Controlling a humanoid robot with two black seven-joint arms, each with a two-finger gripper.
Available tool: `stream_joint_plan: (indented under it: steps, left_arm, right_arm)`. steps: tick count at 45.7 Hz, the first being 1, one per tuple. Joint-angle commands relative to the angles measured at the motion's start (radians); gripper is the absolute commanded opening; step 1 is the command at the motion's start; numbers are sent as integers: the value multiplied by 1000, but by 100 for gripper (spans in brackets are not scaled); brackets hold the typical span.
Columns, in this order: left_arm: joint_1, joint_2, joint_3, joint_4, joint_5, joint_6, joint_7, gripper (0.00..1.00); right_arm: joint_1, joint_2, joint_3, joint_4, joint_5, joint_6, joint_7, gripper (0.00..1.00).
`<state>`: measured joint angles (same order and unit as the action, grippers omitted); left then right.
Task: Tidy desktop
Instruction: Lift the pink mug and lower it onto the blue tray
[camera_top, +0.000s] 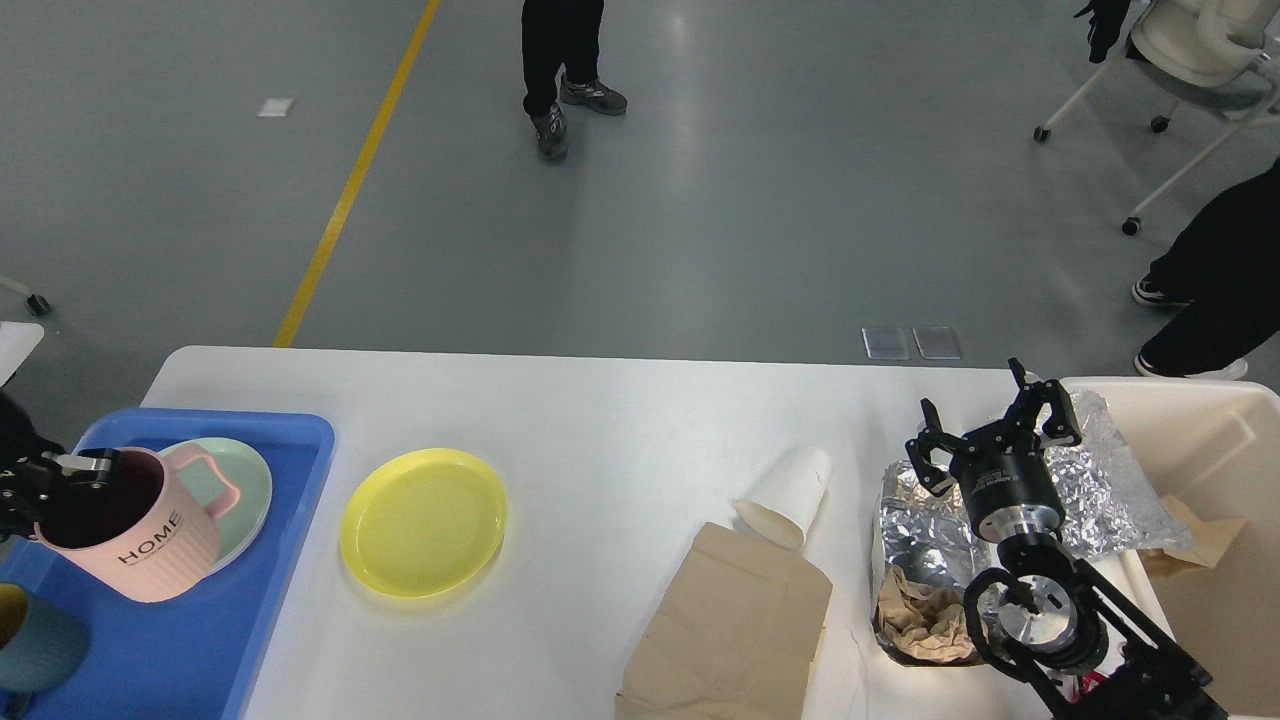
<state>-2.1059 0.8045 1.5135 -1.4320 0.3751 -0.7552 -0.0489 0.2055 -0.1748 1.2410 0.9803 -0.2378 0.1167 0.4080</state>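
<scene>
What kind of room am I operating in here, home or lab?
Likely a lab or industrial test hall, not a home: bare grey floor with a yellow lane line, wheeled office chair, and people standing beyond the white desktop.

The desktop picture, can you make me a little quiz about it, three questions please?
1. True or false: the yellow plate lies inside the blue tray.
2. What is the left hand holding? A) the pink mug B) the paper cup C) the foil bag
3. Fill in: the paper cup on the desktop lies on its ____.

Key: 1 false, it is on the desktop beside the tray. 2 A. 3 side.
</scene>
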Motion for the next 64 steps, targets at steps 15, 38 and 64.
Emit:
stream_joint_plan:
  steps: [15,38,64]
  left_arm:
    - [592,88,-346,340,59,33,-84,0]
    - [774,42,-372,438,61,180,-155,0]
    - [840,22,-412,459,19,203,-158,80]
  right_arm:
    - [0,0,0,0,0,0,0,100]
    - [0,0,0,0,0,0,0,100]
    - [0,0,0,0,0,0,0,100]
